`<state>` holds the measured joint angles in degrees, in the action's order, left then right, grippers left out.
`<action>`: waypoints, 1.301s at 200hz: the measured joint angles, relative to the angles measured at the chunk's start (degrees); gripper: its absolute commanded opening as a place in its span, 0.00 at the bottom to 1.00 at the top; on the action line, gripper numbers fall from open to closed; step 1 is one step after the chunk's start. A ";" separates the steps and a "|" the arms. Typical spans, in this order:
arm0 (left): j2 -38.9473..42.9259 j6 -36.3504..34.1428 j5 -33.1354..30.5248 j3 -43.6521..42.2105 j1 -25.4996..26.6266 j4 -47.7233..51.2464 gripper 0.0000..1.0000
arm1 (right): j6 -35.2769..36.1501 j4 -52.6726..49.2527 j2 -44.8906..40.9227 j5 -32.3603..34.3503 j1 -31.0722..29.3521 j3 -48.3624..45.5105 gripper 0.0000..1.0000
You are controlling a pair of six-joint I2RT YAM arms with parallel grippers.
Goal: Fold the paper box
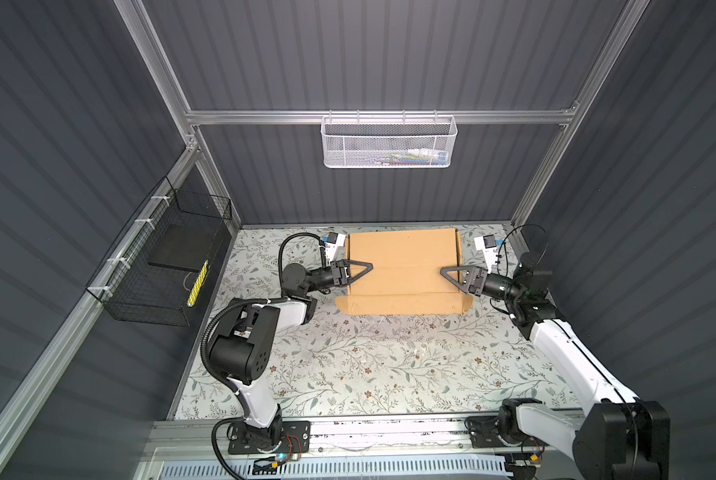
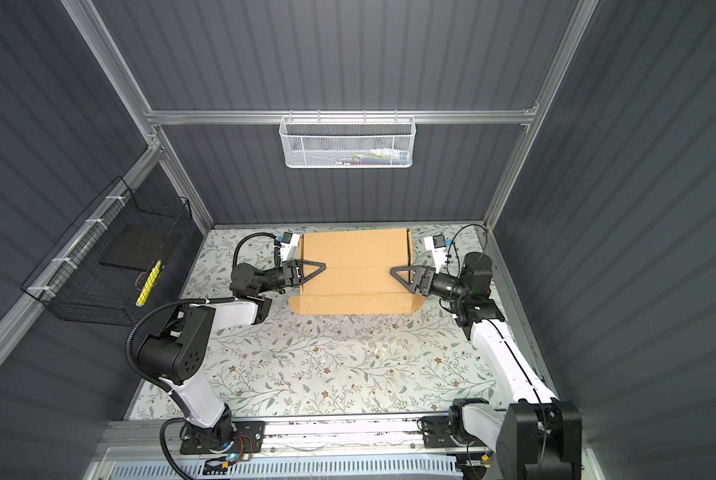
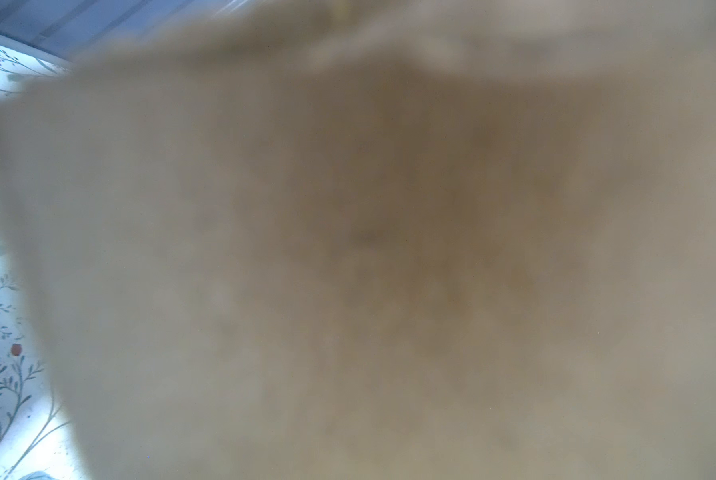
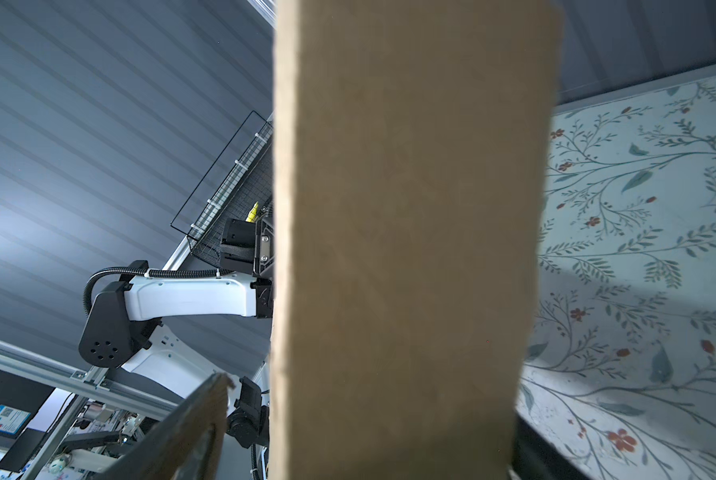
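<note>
The box (image 1: 402,266) (image 2: 354,266) is up in the air, well above the counter (image 1: 348,365), with a narrow strip with rounded ends along its near edge. The left pincer (image 1: 364,266) (image 2: 321,264) reaches in over the box's left edge, turned on its side. The left wrist view is filled with blurred cardboard (image 3: 389,249), so whether it grips cannot be told. The right pincer (image 1: 445,271) (image 2: 394,271) comes in at the right edge. In the right wrist view its jaws stand wide on either side of an upright cardboard wall (image 4: 410,249), with one finger (image 4: 190,424) clear of it.
</note>
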<state>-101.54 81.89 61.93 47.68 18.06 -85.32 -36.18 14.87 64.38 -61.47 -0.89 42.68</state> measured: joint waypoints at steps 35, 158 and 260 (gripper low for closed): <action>0.00 0.94 -0.37 -0.07 -1.09 0.00 0.43 | 0.72 -0.09 -2.45 -0.02 3.15 -2.29 0.88; -2.64 11.87 -3.15 0.09 -6.67 8.94 0.44 | 11.89 -1.16 -15.26 11.52 6.58 -5.73 0.90; 6.58 -5.25 -5.95 12.63 -6.64 67.10 0.45 | 18.91 7.19 -9.31 19.56 6.58 -12.83 0.90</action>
<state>-94.96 76.64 55.99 60.31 11.42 -18.22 -17.28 22.06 55.07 -41.91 5.69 29.85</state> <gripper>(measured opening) 0.466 0.901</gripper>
